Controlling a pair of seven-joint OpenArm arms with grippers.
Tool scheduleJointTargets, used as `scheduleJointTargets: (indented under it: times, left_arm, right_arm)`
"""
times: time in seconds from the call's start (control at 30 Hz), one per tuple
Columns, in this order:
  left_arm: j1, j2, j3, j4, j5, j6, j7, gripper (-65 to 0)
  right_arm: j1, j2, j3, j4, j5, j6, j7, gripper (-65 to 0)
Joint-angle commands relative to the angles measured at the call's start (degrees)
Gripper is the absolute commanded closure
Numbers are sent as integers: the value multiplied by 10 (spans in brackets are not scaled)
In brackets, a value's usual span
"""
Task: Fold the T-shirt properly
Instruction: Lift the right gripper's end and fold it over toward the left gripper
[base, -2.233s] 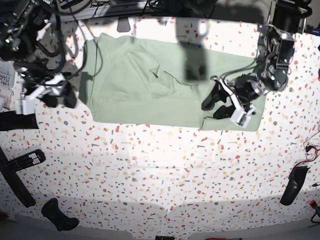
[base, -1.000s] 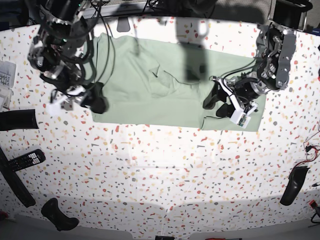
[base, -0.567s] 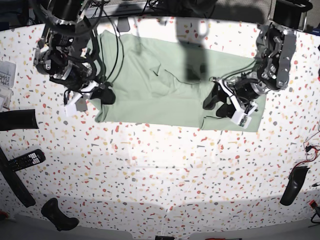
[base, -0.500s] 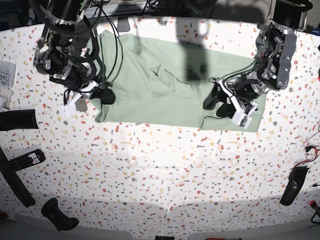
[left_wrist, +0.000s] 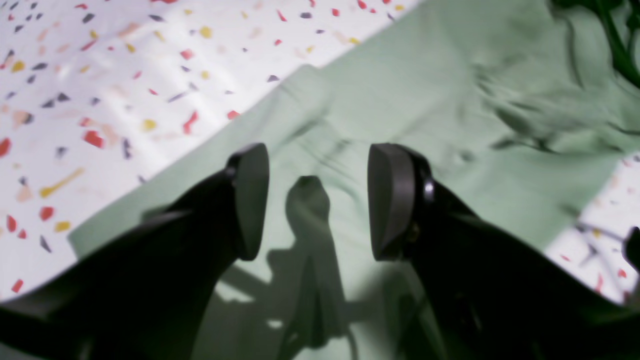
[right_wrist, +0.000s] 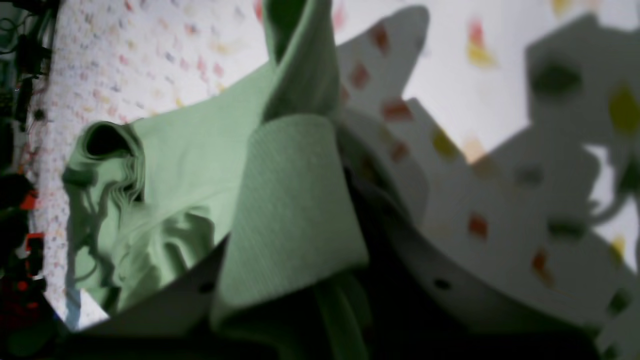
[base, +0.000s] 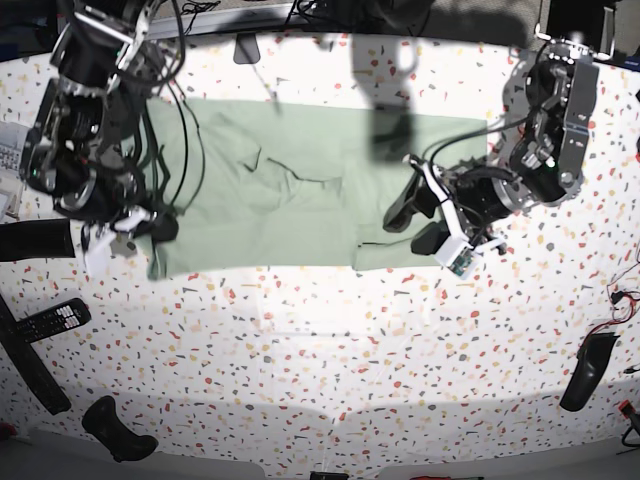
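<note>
T-shirt (base: 290, 190) lies spread across the far half of the speckled table (base: 320, 350), long axis left to right in my base view. From there I get the whole outline: pale green, mostly flat, with a crumpled ridge of folds near the middle and a small doubled flap at the near edge by the left claw (base: 425, 222).

Left wrist cam gives what base can't: left claw (left_wrist: 315, 200) apart, nothing between the pads (left_wrist: 250, 200), hovering over flat cloth close to a shirt edge, with bare table just beyond. Wrinkles bunch at the upper right of that view.

Right wrist cam is blurred but shows a ribbed fold of green cloth (right_wrist: 295, 200) standing up out of the right claw (right_wrist: 300, 280), so it's clamped on the T-shirt. More cloth trails away behind it, bunched and shadowed. In base, the right claw (base: 150, 228) sits at the shirt's near corner on the view's left, and the corner looks pulled toward it.
</note>
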Motion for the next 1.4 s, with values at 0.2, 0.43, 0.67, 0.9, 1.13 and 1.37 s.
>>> scheduleJointTargets:
  times: [0.2,0.43,0.67,0.9,1.13,1.37]
  left_arm:
    - [-9,-9,-3,14,-12,10,54,-296]
    - [7,-34,-3,14,-12,130,135,-296]
    - [61,-41,-3,14,-10,131,148,-296]
    - [91,-41,-3,14,-10,131,114,-296]
    - [90,-28,-3,14,-9,130,99,-296]
    - [90,-14,-3,14,4,130,87,-296]
  right_arm:
    - [81,21,2,9,-74,4,3,0]
    - [124,7,-2,9,-10,-19,-29,0]
    - [127,-61,-2,9,-10,-23,-29,0]
    - [127,-113,-43,9,7,-23,-29,0]
    - [127,-147,-135,10,73,-43,-29,0]
    - [125,-203,-218,10,90,-45,-30,0]
